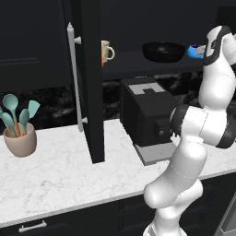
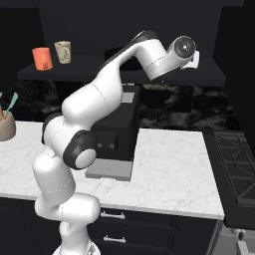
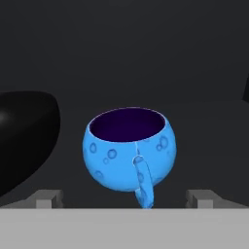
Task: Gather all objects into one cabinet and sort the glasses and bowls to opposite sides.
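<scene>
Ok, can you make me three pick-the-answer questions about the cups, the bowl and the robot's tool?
1. Where is the blue mug?
A. on the cabinet shelf beside the black bowl
B. on the white counter
C. in the pot of spoons

2. How many mugs stand on the shelf?
A. one
B. three
C. five

3. What is the tool doing?
A. squeezing the bowl
B. open, with the blue mug in front of it
C. shut on a spoon

Answers:
1. A: the hand view shows it next to the black bowl, up on the shelf.
2. B: the orange mug, the cream mug and the blue mug.
3. B: its fingertips stand wide apart, either side of the mug, holding nothing.
</scene>
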### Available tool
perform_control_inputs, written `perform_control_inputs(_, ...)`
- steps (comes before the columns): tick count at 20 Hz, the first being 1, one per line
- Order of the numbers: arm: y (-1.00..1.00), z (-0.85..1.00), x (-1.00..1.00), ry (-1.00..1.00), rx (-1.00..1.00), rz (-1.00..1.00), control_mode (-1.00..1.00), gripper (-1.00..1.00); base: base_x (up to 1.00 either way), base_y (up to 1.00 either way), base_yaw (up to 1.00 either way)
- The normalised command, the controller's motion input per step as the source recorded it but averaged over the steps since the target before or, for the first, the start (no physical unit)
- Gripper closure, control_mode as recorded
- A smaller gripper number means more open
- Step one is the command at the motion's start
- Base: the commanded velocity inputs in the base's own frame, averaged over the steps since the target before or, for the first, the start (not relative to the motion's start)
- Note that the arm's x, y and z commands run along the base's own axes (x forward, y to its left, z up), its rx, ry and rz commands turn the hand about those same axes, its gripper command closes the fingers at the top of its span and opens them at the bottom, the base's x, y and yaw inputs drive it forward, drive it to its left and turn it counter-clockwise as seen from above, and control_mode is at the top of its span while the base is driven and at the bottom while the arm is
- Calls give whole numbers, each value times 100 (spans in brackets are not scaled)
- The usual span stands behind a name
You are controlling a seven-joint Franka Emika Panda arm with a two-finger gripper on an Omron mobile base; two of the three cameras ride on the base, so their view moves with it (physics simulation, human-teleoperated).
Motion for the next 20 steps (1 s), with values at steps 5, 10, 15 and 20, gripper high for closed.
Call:
perform_control_inputs(5,0,-7,19,0,0,4,-100,-100,0,0,0)
perform_control_inputs(10,0,-2,7,0,0,3,-100,-100,0,0,0)
perform_control_inputs(15,0,-1,2,0,0,1,-100,-100,0,0,0)
perform_control_inputs(20,0,-4,5,0,0,0,-100,-100,0,0,0)
